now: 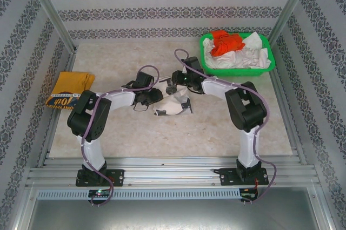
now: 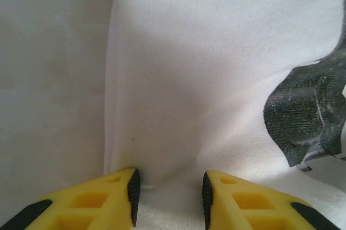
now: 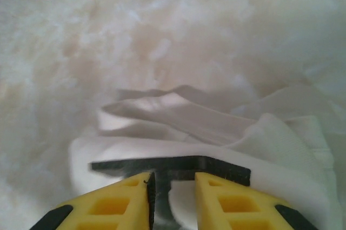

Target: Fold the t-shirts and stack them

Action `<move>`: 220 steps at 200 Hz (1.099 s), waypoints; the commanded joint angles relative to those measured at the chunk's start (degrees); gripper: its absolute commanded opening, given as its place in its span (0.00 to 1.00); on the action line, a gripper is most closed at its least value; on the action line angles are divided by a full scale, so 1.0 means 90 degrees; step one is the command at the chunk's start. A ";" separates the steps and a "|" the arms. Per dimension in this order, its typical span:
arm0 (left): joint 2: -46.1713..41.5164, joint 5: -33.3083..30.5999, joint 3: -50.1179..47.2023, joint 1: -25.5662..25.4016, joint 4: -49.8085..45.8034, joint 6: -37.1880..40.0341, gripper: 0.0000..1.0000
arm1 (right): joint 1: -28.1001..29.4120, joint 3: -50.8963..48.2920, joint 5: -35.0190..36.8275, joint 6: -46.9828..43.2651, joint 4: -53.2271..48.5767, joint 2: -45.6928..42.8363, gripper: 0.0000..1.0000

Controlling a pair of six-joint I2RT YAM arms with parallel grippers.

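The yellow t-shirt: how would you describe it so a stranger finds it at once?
On the table, look at the left edge, far from the green basket. The yellow t-shirt lies folded there. Only it is yellow with dark lettering; the other shirts are white or orange-red.

Both arms [image 1: 162,94] crowd the table [image 1: 162,138] centre over the cream-white shirt [image 1: 172,107]. The green basket [image 1: 236,70] blocks the far right corner, the folded yellow shirt [image 1: 69,88] the left edge. Bare table lies near and far-left.
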 commanded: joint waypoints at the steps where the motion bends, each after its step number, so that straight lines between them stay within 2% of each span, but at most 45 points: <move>1: 0.0198 0.0053 0.0043 0.0053 0.0146 0.0188 0.36 | -0.0157 0.0746 0.0036 0.0715 -0.0600 0.0680 0.29; 29: 0.0206 0.0007 -0.0061 0.0053 0.0267 0.0313 0.37 | -0.0165 0.1225 -0.0249 0.1289 -0.0953 0.1185 0.32; 56: 0.0033 -0.0055 -0.0058 0.0053 0.0229 0.0452 0.41 | -0.0152 0.0977 -0.0231 0.1190 -0.0714 0.0724 0.41; 69: -0.0117 -0.0070 -0.0053 0.0053 0.0217 0.0500 0.47 | -0.0135 0.0731 -0.0016 0.0906 -0.0577 0.0240 0.50; 93: -0.0514 -0.0088 -0.0095 0.0052 0.0367 0.0622 0.59 | -0.0116 0.0099 0.0490 0.0155 -0.0397 -0.0713 0.76; 100: -0.0646 -0.0072 -0.0150 0.0046 0.0550 0.0736 0.61 | -0.0113 -0.0047 0.0642 -0.0106 -0.0482 -0.0957 0.87; 111: -0.0836 -0.0152 -0.0328 0.0043 0.0813 0.0810 0.65 | -0.0133 -0.0159 0.0832 -0.0343 -0.0862 -0.1232 0.98; 123: -0.1025 -0.0252 -0.0481 0.0044 0.0925 0.0881 0.75 | -0.0170 -0.0259 0.0895 -0.0461 -0.1232 -0.1429 0.98; 143: -0.1283 -0.0321 -0.0616 0.0039 0.0742 0.0719 0.99 | -0.0289 -0.0739 0.0643 -0.0413 -0.1185 -0.1691 0.98; 165: -0.1405 -0.0341 -0.0605 0.0053 0.0204 0.0309 1.00 | -0.0438 -0.1318 -0.0215 0.0043 -0.0822 -0.1816 0.98; 173: -0.1410 -0.0274 -0.0642 0.0053 0.0108 0.0219 1.00 | -0.0441 -0.1454 -0.0457 0.0034 -0.0728 -0.1827 0.95; 186: -0.1410 -0.0187 -0.0779 0.0053 0.0210 0.0090 1.00 | -0.0399 -0.1584 -0.0590 0.0052 -0.0752 -0.1829 0.86; 220: -0.1147 0.0101 -0.0855 0.0050 0.0540 -0.0126 1.00 | -0.0300 -0.1779 -0.0584 0.0375 -0.0672 -0.1532 0.73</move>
